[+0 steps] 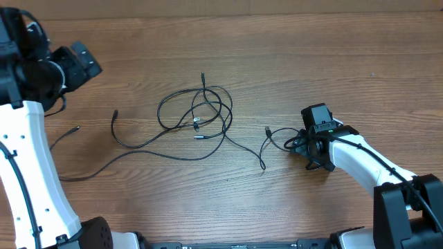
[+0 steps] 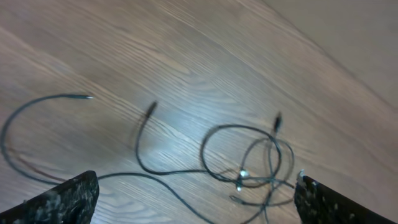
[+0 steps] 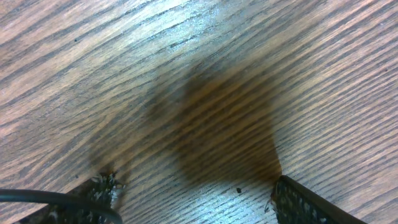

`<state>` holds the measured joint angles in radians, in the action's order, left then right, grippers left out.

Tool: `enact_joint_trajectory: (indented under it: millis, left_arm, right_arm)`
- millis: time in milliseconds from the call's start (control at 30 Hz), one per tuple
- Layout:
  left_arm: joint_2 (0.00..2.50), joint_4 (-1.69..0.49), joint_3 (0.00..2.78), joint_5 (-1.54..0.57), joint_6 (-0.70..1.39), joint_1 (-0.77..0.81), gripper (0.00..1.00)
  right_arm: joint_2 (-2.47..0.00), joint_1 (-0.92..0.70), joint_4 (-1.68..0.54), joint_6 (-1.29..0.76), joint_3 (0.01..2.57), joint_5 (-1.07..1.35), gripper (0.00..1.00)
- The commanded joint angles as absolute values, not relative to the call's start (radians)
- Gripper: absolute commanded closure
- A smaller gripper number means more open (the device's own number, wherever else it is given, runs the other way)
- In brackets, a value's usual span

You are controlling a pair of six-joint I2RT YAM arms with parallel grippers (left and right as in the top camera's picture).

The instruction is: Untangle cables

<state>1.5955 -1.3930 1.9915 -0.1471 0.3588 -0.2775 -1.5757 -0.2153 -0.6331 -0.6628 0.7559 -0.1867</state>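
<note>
on the table (image 1: 311, 55) | cables (image 1: 197, 121) tangled in loops | right tool (image 3: 193, 196) spread wide

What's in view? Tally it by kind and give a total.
Robot arms: 2 (left arm, right arm)
Cable groups: 2 (central tangle, small loop by the right pincer)
Total: 4

No text, label, brand or number can be read anywhere.

Matt-grained wooden table (image 1: 277, 41) with soft sheen — thin black rubbery cables (image 1: 201, 117), silver metal tips (image 1: 196, 136).
</note>
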Motion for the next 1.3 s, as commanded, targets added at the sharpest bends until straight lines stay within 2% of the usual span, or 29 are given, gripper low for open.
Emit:
enact_joint_trajectory:
  millis: [0,300,633,933,1133,1267]
  left_arm:
    - [1.597,-1.405,2.011,-0.195,0.328,-0.252,0.01]
    - [1.597,-1.491,1.991,-0.264,0.371,-0.228,0.01]
    - [1.597,-1.480,1.642,-0.256,0.775,-0.108,0.00]
    - [1.597,-1.099,1.238,-0.234,0.992,0.074,0.00]
    - [1.597,-0.925,1.067,-0.032,1.101,0.187,0.01]
    - [1.597,-0.903,1.015,0.117,1.101,0.233,0.00]
  right_arm:
    - [-1.588,-0.208,-0.634,-0.673,0.739,-0.181,0.19]
    - [-1.588,-0.208,-0.633,-0.673,0.739,-0.178,0.17]
    - [-1.588,-0.208,-0.625,-0.673,0.739,-0.178,0.17]
    - [-1.588,-0.208,-0.619,-0.673,0.739,-0.178,0.16]
    - [-1.588,-0.208,-0.615,-0.673,0.739,-0.178,0.16]
    - [-1.588,-0.208,-0.614,-0.673,0.739,-0.179,0.16]
